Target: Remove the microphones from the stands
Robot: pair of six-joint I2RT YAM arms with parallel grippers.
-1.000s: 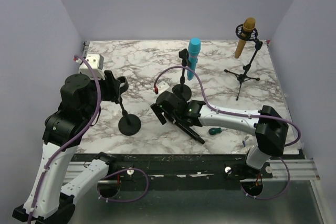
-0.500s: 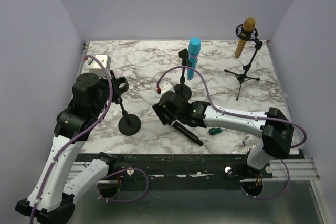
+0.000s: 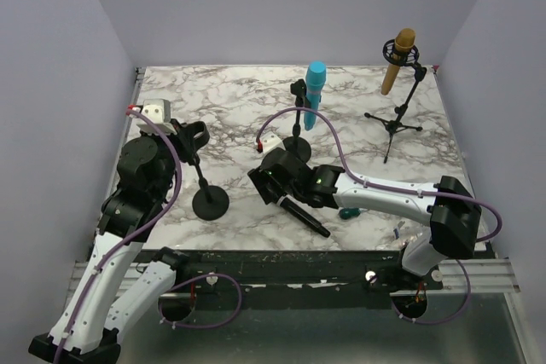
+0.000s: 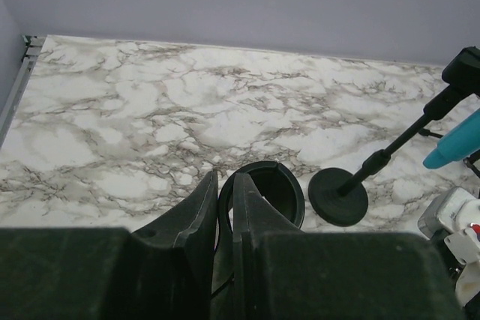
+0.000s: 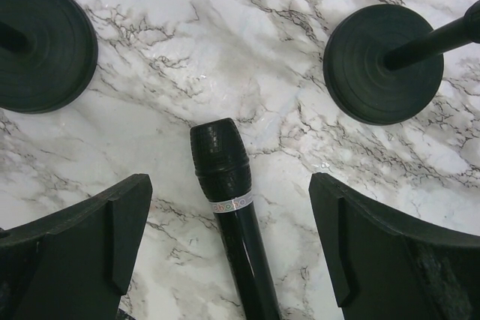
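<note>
1. The black microphone [image 3: 305,217] was seen lying flat on the marble table [image 3: 230,95], off the stand [image 3: 210,202]. In the right wrist view its grille head was pointed between two round bases [image 5: 386,61].
2. The right gripper [image 5: 229,194] was held spread wide over it. One of its fingers [image 5: 90,252] was set at each side of the microphone's body, neither was touching it, and nothing was gripped.
3. The left gripper [image 4: 225,177] was pictured at the top of the stand, drawn in to a narrow slit, with the near rim of the clip ring [image 4: 285,177] caught between its fingers.
4. A blue microphone [image 3: 315,91] was shown clipped to a second stand [image 3: 296,147] behind, and a gold one [image 3: 397,60] to a tripod [image 3: 394,125] near the far right corner.
5. A small green object [image 3: 348,211] was seen on the table just beside the right arm.
</note>
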